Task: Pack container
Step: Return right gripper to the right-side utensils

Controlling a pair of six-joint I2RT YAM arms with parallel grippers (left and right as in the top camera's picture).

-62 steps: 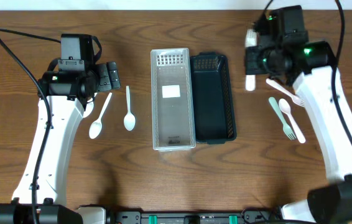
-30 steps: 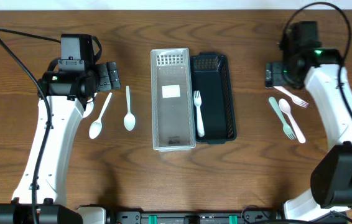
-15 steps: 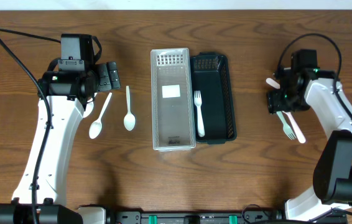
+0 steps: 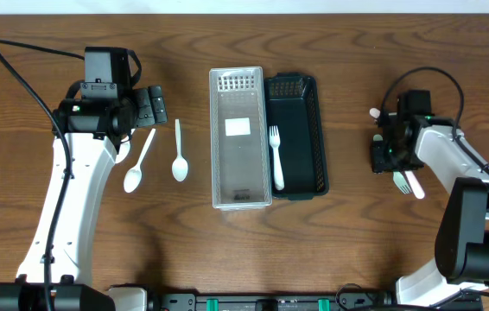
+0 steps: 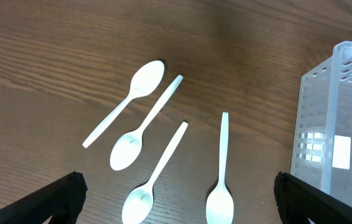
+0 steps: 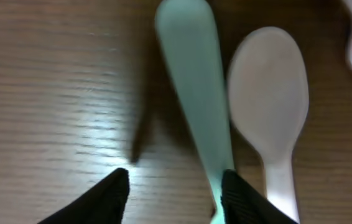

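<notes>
Right gripper (image 6: 176, 194) is low over the table (image 4: 357, 242), jaws apart astride the green fork (image 6: 194, 93), pink spoon (image 6: 269, 112) just beside. Light, thin, slick plastic, I'd guess: pinch the handle squarely.

I see a clear basket (image 4: 240, 138) in the middle of the table (image 4: 227, 250). A dark basket (image 4: 301, 104) sits right beside it, touching. One white fork (image 4: 275, 158) lies inside the dark basket. On the left, a tilted spoon (image 4: 137, 164) and a straight spoon (image 4: 180, 154) lie on the wood, near my left gripper (image 4: 154, 105). On the right, my right gripper (image 4: 386, 155) is low over a green fork (image 4: 399, 180) and a pink spoon (image 4: 415, 187). Only their ends stick out from under it.
</notes>
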